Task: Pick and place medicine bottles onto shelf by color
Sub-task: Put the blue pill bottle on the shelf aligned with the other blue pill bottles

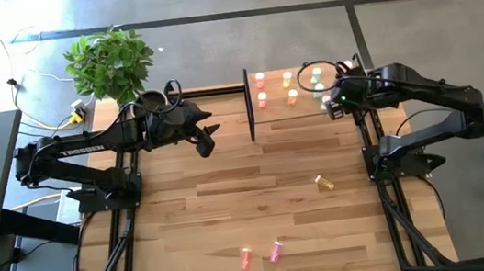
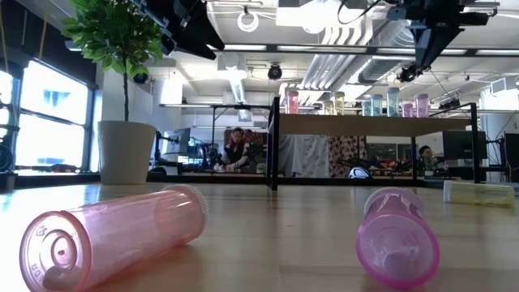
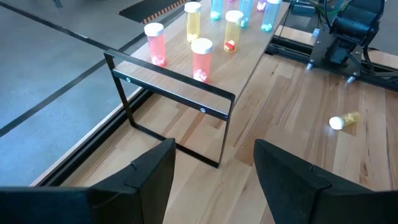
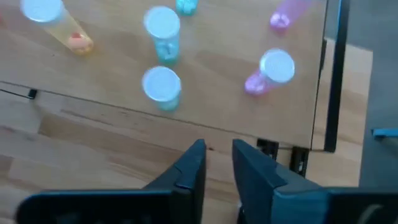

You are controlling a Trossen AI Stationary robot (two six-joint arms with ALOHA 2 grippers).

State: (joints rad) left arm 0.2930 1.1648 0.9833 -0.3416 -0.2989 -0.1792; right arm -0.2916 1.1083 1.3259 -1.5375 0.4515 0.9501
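Note:
The shelf [image 1: 281,112] stands at the table's far edge, a light-wood board on a black frame. Several bottles stand upright on it: red-pink [image 1: 260,79], yellow [image 1: 287,79], pale green-white [image 1: 316,76] and magenta [image 4: 277,65]. On the table lie a yellow bottle [image 1: 324,182], a red-pink bottle [image 1: 246,259] and a magenta bottle [image 1: 275,250], each on its side. My left gripper [image 1: 208,140] is open and empty, in the air left of the shelf's left end. My right gripper [image 4: 219,155] hangs above the shelf's right near edge, empty, with a narrow gap between its fingers.
A potted plant [image 1: 110,64] stands at the table's far left corner. The shelf's black end frame [image 1: 248,105] stands upright between my left gripper and the board. The middle of the table is bare wood [image 1: 230,192]. People show in the room behind, in the low view.

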